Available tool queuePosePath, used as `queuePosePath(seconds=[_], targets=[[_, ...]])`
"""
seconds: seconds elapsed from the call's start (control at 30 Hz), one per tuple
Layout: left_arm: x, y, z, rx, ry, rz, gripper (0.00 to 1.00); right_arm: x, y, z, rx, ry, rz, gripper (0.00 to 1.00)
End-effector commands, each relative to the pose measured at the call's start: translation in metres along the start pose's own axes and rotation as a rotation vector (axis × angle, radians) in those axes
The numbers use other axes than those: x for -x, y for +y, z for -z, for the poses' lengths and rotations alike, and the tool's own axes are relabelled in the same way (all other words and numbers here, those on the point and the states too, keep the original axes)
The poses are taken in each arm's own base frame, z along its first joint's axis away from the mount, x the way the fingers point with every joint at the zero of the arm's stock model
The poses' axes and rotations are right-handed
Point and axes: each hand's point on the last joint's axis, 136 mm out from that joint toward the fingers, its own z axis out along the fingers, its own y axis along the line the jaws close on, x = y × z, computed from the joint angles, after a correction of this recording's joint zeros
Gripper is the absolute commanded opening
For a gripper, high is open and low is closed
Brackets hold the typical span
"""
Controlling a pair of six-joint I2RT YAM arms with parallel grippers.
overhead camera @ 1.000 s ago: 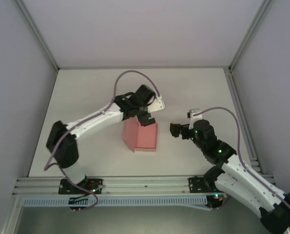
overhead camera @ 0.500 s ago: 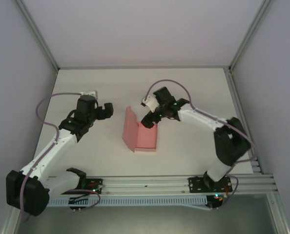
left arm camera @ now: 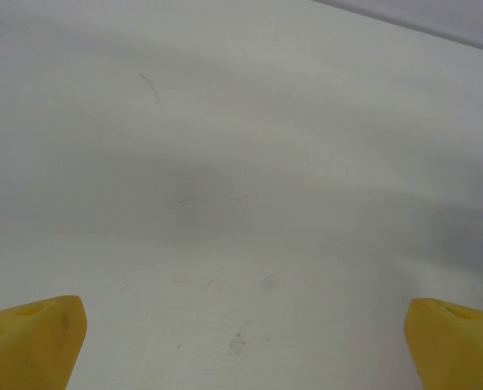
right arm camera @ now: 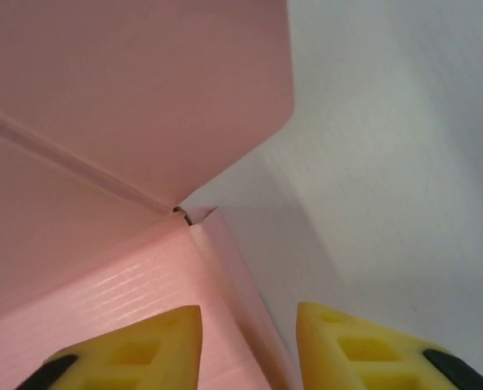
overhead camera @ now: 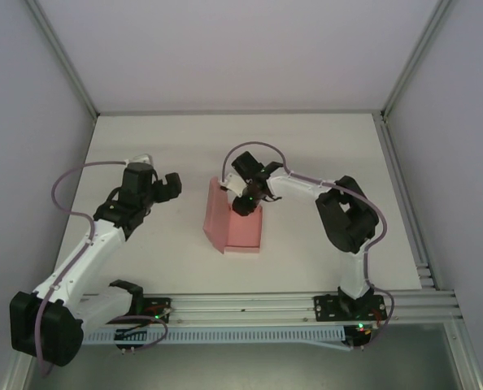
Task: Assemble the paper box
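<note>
From the top external view, the paper box (overhead camera: 235, 229) lay near the middle of the white table (overhead camera: 323, 146), a little below centre. It was thin pink card, half folded. Its flat panel had its long axis running from the bottom toward the top of the frame, and a tall flap (overhead camera: 215, 213) stood tilted along its left side. The right gripper (overhead camera: 245, 202) sat at the box's upper edge, its arm curving in from the right. The left gripper (overhead camera: 170, 185) hung over bare table at centre left, well apart from the box.

In the left wrist view, two yellow fingertips (left arm camera: 32, 335) sat in the lower corners, spread wide with nothing between them. The matte table (left arm camera: 241, 162) under them carried faint scuffs.

The right wrist view showed detail the overhead view was too far away to resolve. The card had fine ribbing and a sharp diagonal crease, and a rounded flap (right arm camera: 184, 89) filled the upper left. A thin upright wall ran from a corner notch down into the right gripper (right arm camera: 250, 345). The yellow fingertips (right arm camera: 136, 353) stood only narrowly apart, straddling that wall. Pink card still showed between the wall and the left-hand finger, so the wall was not pinched.
</note>
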Motion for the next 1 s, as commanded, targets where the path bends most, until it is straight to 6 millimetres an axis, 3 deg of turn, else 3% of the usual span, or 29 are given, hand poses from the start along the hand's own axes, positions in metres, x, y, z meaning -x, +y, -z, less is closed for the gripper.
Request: queuePosePath(seconds=[0.0,0.23,0.43,0.53,0.67,0.8,0.97], targets=[[0.008,0.007,0.007,0.023,-0.037,0.025,1.00,0.002,-0.013,0.009,-0.116,-0.023,-0.091,0.23],[0.015,0.007,0.014,0.016,-0.070,0.043,1.00,-0.013,-0.033,0.030,-0.288,-0.115,-0.415,0.05],[0.018,0.003,0.015,-0.007,-0.079,0.051,1.00,-0.071,-0.049,0.052,-0.506,-0.170,-0.867,0.05],[0.015,-0.009,0.011,-0.066,-0.063,0.021,1.00,-0.084,-0.040,0.049,-0.496,-0.229,-1.009,0.06],[0.008,-0.033,0.005,-0.193,-0.026,-0.034,1.00,-0.081,-0.031,0.050,-0.494,-0.254,-1.025,0.14],[-0.001,-0.057,0.002,-0.325,0.014,-0.103,1.00,-0.077,-0.028,0.051,-0.497,-0.259,-1.004,0.17],[-0.005,-0.097,0.009,-0.541,0.007,-0.231,1.00,-0.070,-0.034,0.077,-0.550,-0.312,-0.973,0.34]])
